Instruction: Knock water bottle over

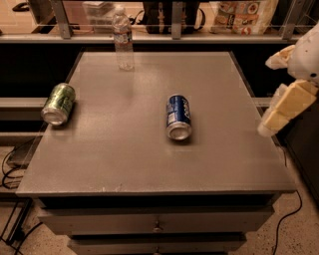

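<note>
The water bottle (122, 38), clear plastic with a white cap and a blue-and-white label band, stands upright at the far edge of the grey table (124, 159), left of centre. My gripper (279, 84), with pale yellow fingers (285, 105), hangs at the right edge of the view, off the table's right side and far from the bottle. It holds nothing.
A blue soda can (178, 116) lies on its side near the table's middle. A green soda can (59, 103) lies on its side at the left edge. A shelf rail with bags and packets (239, 12) runs behind the table. Drawers sit below the tabletop.
</note>
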Robot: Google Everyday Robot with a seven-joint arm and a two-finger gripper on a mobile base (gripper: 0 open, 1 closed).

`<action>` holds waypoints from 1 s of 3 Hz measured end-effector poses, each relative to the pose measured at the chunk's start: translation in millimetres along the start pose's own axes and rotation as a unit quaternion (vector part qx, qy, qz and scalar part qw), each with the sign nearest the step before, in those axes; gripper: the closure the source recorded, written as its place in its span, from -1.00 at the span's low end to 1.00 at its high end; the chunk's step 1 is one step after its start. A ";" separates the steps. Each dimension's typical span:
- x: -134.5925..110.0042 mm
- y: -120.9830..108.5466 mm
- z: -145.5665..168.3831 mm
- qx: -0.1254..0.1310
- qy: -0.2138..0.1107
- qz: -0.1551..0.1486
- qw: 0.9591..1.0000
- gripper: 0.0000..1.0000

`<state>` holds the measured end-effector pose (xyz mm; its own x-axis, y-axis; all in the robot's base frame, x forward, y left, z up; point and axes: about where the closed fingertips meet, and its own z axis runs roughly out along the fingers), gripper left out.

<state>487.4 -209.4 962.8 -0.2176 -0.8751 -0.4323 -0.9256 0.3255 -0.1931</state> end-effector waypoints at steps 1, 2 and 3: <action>-10.1 -31.1 26.0 -0.009 -0.074 0.050 0.996 -1.00; -33.9 -63.4 60.9 -0.022 -0.135 0.093 0.986 -1.00; -74.3 -86.4 86.0 -0.037 -0.180 0.097 0.978 -1.00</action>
<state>610.1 -141.8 935.8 -0.2796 -0.6124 -0.7394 -0.9008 0.4338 -0.0187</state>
